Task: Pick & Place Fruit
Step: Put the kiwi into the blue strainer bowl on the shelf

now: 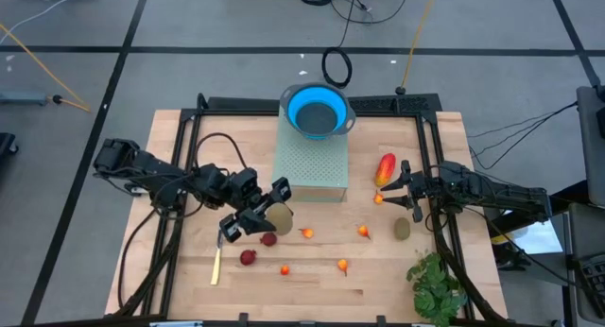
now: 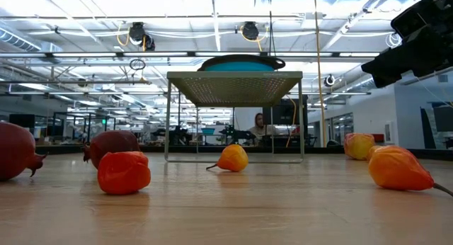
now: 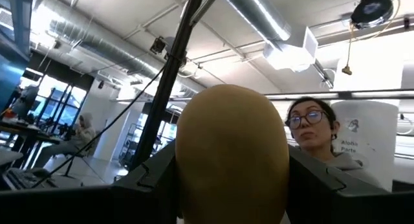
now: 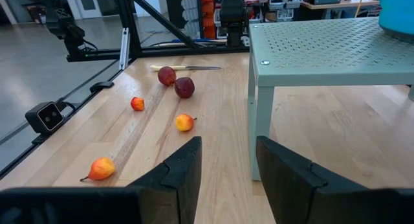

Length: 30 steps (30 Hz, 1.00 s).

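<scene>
My left gripper (image 1: 271, 214) is shut on a brownish-olive oval fruit (image 3: 231, 153), held above the table to the near left of the green stand (image 1: 312, 162). My right gripper (image 4: 228, 169) waits open at the table's right (image 1: 402, 190), with nothing between its fingers. On the wood lie a red-and-yellow piece (image 1: 385, 168), another olive oval (image 1: 403, 229), two dark red round fruits (image 1: 268, 239) (image 1: 248, 257) and several tiny orange ones (image 1: 306, 233). A blue bowl (image 1: 318, 110) sits on the stand's far part. My left gripper pinches the olive fruit between its two fingers (image 3: 155, 179), one on each of its opposite sides (image 3: 184, 166). The fingers come from the table's left and slant upward. The fruit is lifted clear of the table and fills the gap between the fingers.
A yellow-handled knife (image 1: 216, 261) lies near the left front edge. A leafy green plant (image 1: 435, 284) sits at the front right. The stand's legs (image 4: 255, 120) rise from mid-table. People show in the room beyond the table (image 3: 310, 130).
</scene>
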Tool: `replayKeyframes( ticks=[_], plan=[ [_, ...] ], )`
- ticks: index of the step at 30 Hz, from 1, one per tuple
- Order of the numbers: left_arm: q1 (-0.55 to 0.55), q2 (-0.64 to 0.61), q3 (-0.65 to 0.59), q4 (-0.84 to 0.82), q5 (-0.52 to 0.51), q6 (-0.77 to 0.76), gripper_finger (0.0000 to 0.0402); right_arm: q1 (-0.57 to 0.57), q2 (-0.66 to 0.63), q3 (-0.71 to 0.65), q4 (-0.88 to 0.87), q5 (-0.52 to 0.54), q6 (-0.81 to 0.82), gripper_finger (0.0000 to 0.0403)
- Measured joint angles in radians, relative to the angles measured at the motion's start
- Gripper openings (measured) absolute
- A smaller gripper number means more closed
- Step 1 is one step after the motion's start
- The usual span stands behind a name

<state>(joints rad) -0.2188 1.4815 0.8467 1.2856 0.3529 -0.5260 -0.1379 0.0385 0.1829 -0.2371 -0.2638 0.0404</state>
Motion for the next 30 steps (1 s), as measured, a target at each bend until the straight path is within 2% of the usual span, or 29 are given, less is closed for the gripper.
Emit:
replayKeyframes(
  ticks=[5, 14, 19, 24, 30],
  plan=[
    [0.0, -0.001, 0.0, -0.038, -0.141, -0.005, 0.0202, 0.0, 0.0, 0.0, 0.0, 0.0, 0.0, 0.0139],
    [0.007, 0.0, 0.0, -0.41, -0.495, -0.146, 0.0202, 0.0, 0.0, 0.0, 0.0, 0.0, 0.0, 0.0139],
    [0.032, 0.0, 0.0, -0.496, -0.626, -0.164, 0.0202, 0.0, 0.0, 0.0, 0.0, 0.0, 0.0, 0.0139],
    [0.086, 0.0, 0.0, -0.565, -0.693, -0.142, 0.0202, 0.0, 0.0, 0.0, 0.0, 0.0, 0.0, 0.0139],
    [0.172, -0.014, 0.0, -0.579, -0.696, -0.03, 0.0202, 0.0, 0.0, 0.0, 0.0, 0.0, 0.0, 0.0139]
  ],
)
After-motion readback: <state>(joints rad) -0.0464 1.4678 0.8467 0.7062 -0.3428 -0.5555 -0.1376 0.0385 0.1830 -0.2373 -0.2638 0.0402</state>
